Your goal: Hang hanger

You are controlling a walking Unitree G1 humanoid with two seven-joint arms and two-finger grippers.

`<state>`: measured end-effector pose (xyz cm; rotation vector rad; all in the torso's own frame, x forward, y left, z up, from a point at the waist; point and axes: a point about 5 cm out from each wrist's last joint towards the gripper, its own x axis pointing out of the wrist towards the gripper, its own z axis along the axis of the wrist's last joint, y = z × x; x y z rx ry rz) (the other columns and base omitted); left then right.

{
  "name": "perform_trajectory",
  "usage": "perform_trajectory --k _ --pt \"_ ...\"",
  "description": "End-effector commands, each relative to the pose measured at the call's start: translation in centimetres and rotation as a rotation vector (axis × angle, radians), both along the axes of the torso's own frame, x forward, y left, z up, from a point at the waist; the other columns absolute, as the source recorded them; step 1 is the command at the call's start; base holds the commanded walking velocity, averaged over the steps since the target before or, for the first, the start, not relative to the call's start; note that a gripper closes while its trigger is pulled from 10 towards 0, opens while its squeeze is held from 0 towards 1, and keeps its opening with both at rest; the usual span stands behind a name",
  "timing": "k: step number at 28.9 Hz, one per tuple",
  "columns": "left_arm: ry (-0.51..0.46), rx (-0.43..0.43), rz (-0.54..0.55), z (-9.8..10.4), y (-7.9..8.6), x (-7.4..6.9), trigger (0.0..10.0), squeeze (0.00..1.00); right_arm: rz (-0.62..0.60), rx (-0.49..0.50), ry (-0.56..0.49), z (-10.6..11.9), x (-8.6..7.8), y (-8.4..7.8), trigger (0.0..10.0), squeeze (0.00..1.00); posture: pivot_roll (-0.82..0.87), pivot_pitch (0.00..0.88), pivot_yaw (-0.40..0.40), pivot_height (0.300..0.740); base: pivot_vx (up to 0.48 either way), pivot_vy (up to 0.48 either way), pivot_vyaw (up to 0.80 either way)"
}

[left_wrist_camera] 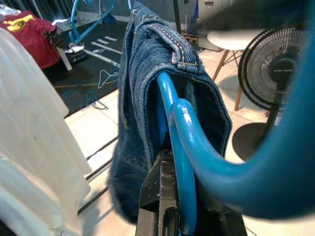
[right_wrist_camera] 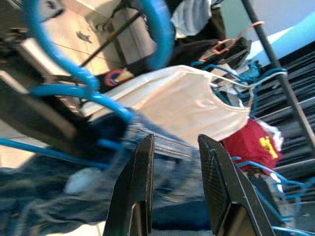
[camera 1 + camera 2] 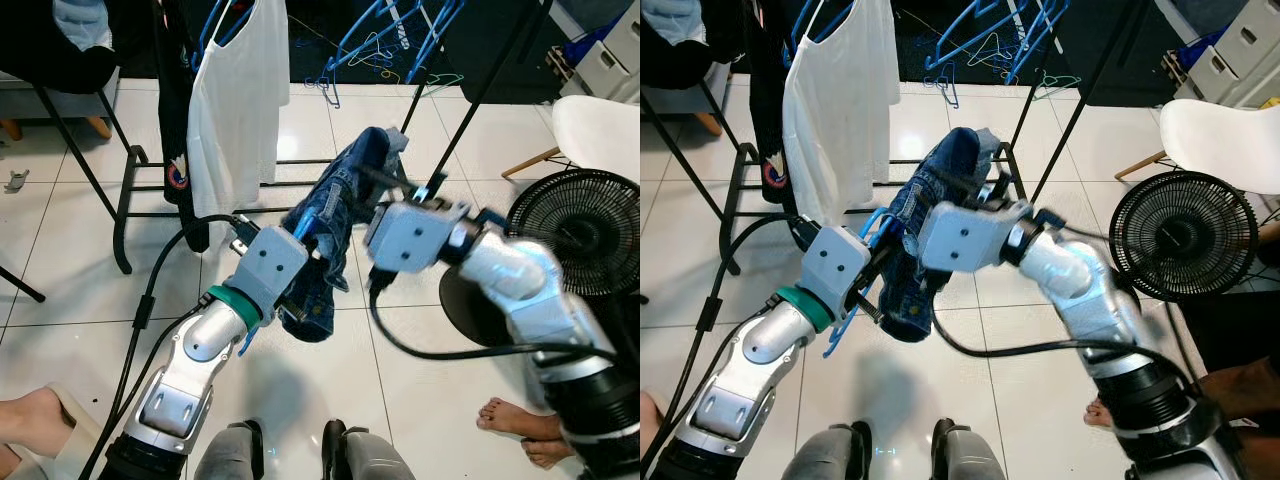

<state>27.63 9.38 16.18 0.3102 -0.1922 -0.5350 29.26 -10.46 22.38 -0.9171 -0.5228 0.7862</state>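
A pair of blue jeans is draped over a blue plastic hanger held up in front of me. My left gripper is shut on the hanger from below, and the hanger's curved blue bar runs along its black finger. My right gripper reaches in from the right at the top of the jeans. In the right wrist view its fingers stand open, with the denim waistband just beyond their tips.
A black clothes rack stands at the left with a white top hanging on it. Blue hangers lie on the floor behind. A black fan and a white chair stand at the right. A person's bare feet are close by.
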Motion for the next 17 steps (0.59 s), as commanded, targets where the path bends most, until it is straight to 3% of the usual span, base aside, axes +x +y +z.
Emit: perform_trajectory --k 1,2,3,12,17 --pt "-0.055 -0.031 -0.04 1.3 -0.5 -0.4 10.0 0.0 0.015 0.001 -0.003 -0.5 -0.1 0.0 10.0 0.0 0.03 0.132 -0.017 0.733 0.0 0.0 0.0" --pt "-0.055 -0.031 -0.04 1.3 -0.5 -0.4 10.0 0.0 0.015 0.001 -0.003 -0.5 -0.1 0.0 10.0 0.0 0.03 0.132 -0.017 0.733 0.0 0.0 0.0" --pt "-0.058 -0.033 -0.042 1.3 -0.5 -0.3 10.0 0.0 0.017 0.019 -0.015 -0.7 0.0 0.0 10.0 1.0 0.04 0.132 -0.018 0.733 0.0 0.0 0.0" --pt "-0.061 -0.037 -0.049 1.4 -0.7 -0.3 10.0 0.0 0.006 -0.016 -0.15 -1.3 0.4 0.2 10.0 1.0 0.04 0.13 -0.012 0.733 0.0 0.0 0.0" --pt "-0.064 -0.038 -0.052 1.6 -0.7 -0.2 10.0 0.0 0.03 -0.049 -0.159 -1.8 0.6 0.5 10.0 1.0 0.04 0.127 -0.013 0.733 0.0 0.0 0.0"
